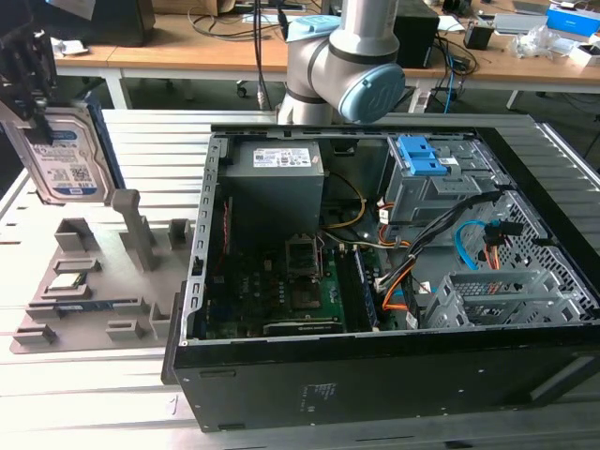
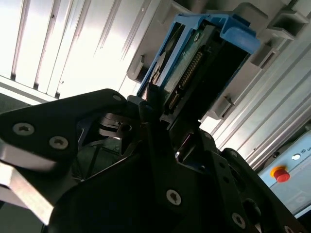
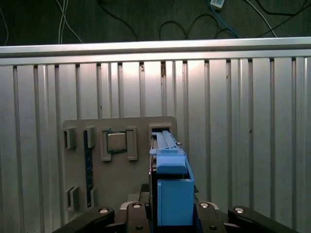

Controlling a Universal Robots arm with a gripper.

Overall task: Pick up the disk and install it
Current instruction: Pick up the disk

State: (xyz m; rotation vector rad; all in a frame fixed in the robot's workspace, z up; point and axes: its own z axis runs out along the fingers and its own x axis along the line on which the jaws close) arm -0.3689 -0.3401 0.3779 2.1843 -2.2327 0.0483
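Ribbed silver bench (image 1: 84,403) spreads wide here, pale slats running across it. Far side, wooden desks (image 1: 206,49) line the back, tangled cables (image 1: 225,17) piled on top, a blue box (image 1: 572,19) at the exterior view's right. A white desk leg (image 1: 117,89) drops to a dark floor (image 1: 187,94). In the first wrist view, light glares off the slats and loose cables (image 3: 184,24) trail over the dark floor past the bench edge. In the second wrist view, a red button (image 2: 278,173) sits on a pale box.

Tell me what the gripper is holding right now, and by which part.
The gripper holds the disk upright, clamped at its top end as the exterior view shows it, one finger against each broad face.
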